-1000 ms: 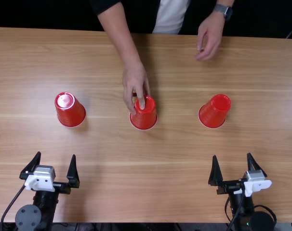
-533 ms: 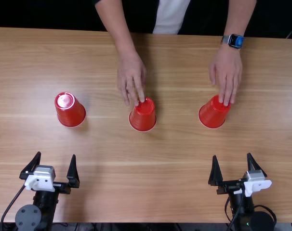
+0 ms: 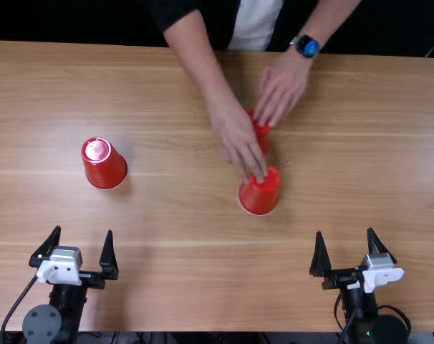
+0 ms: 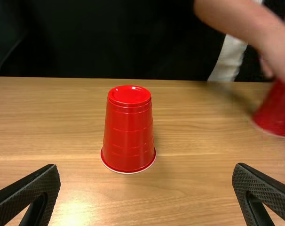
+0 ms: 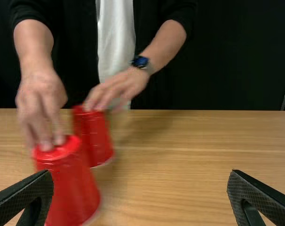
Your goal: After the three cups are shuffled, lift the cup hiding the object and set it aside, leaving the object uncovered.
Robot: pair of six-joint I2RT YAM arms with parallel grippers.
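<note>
The wooden table (image 3: 389, 107) spans the scene. A person reaches in from its far side. One hand (image 3: 238, 143) rests its fingertips on top of an upside-down red cup (image 3: 259, 195) right of the middle. The hand with the watch (image 3: 280, 89) touches a second cup (image 3: 261, 133) just beyond it. A third cup (image 3: 102, 163) stands alone, well to the left. At the near edge, the left gripper (image 3: 82, 233) and right gripper (image 3: 345, 233) sit with fingers spread wide, holding nothing. Which cup hides the object cannot be told.
</note>
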